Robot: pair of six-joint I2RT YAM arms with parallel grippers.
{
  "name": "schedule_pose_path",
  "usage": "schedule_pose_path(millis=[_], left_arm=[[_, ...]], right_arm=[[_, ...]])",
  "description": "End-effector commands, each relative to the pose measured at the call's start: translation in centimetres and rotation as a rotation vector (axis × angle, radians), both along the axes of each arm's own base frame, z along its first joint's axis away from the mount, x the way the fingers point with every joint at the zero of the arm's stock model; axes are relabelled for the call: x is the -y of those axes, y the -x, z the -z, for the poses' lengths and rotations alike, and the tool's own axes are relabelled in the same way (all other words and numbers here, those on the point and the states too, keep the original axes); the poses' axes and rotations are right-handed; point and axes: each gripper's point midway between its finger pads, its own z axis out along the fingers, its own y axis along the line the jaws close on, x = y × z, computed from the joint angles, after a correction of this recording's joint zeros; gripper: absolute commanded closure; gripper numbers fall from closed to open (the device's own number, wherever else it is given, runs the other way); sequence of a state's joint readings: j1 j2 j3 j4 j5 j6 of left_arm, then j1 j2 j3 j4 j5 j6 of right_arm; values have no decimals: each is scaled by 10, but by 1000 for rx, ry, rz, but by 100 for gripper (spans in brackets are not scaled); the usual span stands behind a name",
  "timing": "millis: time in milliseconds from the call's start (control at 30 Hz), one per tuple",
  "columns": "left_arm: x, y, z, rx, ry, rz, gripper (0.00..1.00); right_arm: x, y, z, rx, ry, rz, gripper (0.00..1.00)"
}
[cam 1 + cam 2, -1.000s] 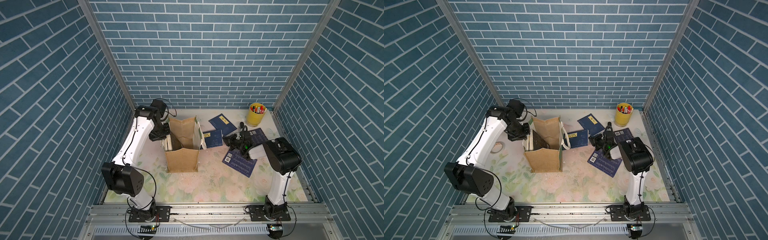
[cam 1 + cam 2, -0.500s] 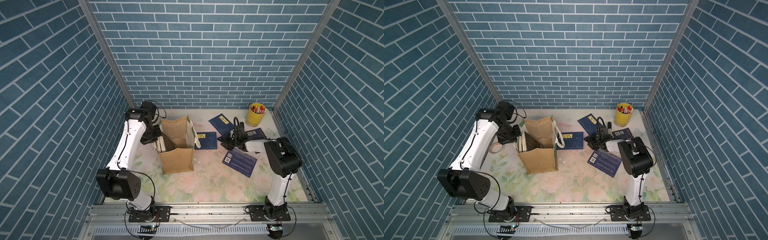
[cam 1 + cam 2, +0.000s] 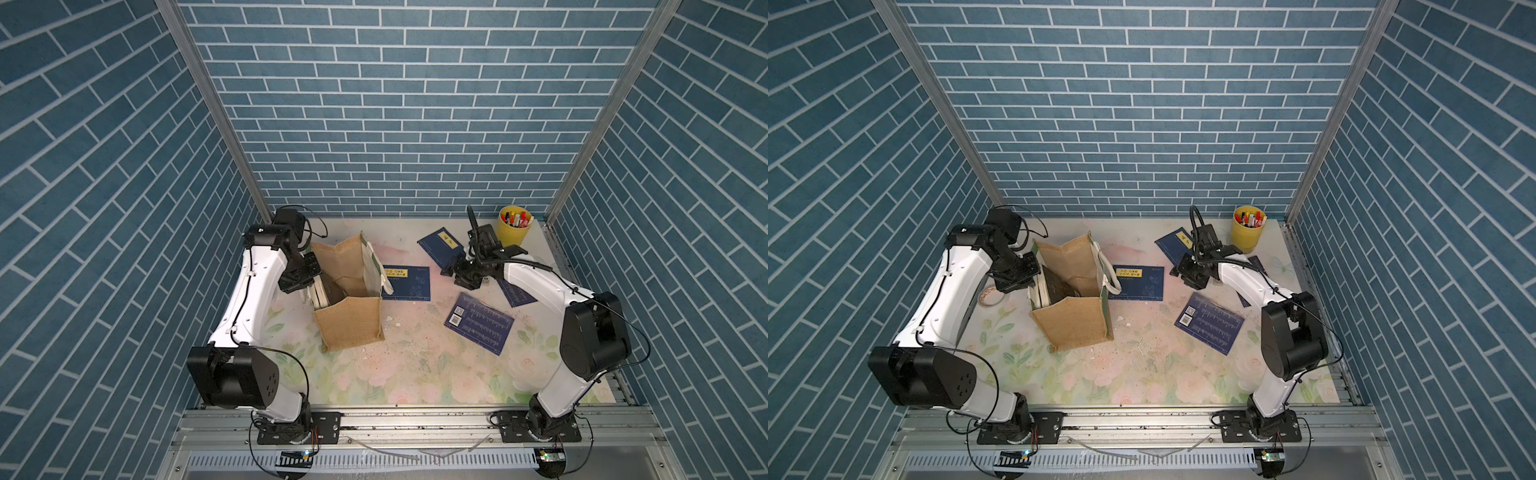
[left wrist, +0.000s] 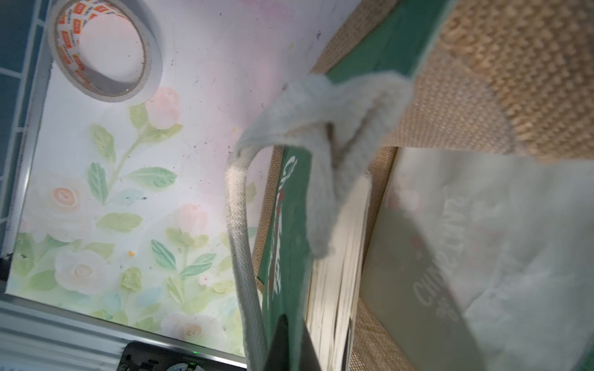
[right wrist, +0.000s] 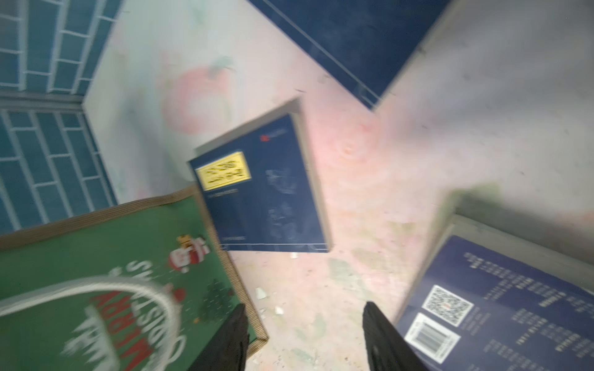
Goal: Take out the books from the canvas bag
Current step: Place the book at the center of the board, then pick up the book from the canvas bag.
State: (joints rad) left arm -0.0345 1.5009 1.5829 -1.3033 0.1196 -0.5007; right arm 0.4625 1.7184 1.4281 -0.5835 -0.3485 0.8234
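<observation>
The canvas bag [image 3: 351, 326] [image 3: 1073, 324] stands upright at the left of the table, its mouth open. My left gripper [image 3: 305, 277] [image 4: 287, 324] is shut on the bag's green side wall [image 4: 289, 225], next to a cream handle [image 4: 239, 244]. Books stand inside it, showing pale page edges [image 4: 337, 273] and one dark cover [image 3: 1059, 286]. Navy books lie flat outside: a yellow-labelled one [image 3: 407, 282] [image 5: 266, 189] beside the bag, one at the back [image 3: 440, 245], a barcoded one [image 3: 478, 328] [image 5: 501, 302], and one under the right arm [image 3: 515, 294]. My right gripper [image 3: 451, 272] [image 5: 303, 316] hovers open and empty among them.
A yellow pen cup [image 3: 514, 226] [image 3: 1248, 232] stands at the back right corner. A roll of tape [image 4: 103, 51] [image 3: 990, 295] lies on the floral mat left of the bag, under the left arm. Blue brick walls enclose three sides.
My right gripper has let go of the yellow-labelled navy book beside the bag, opened, and drawn back to the right. My left arm has pulled the bag a little to the left.
</observation>
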Motion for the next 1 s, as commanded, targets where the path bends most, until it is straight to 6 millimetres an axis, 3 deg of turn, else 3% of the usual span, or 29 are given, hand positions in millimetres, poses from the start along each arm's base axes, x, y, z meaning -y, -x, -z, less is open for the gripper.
schedule_pose_path(millis=[0, 200, 400, 433, 733, 967], left_arm=[[12, -15, -14, 114, 71, 25, 100], [12, -9, -8, 106, 79, 6, 100], [10, 1, 0, 88, 83, -27, 100], [10, 2, 1, 87, 84, -29, 100], [18, 8, 4, 88, 134, -37, 100], [31, 4, 8, 100, 220, -33, 100]], right_arm=[[-31, 30, -40, 12, 25, -224, 42], [-113, 43, -117, 110, -88, -430, 42], [-188, 67, -146, 179, -177, -632, 40], [-200, 68, -136, 164, -184, -652, 40], [-257, 89, -114, 189, -273, -785, 38], [-281, 98, -72, 167, -228, -822, 38]])
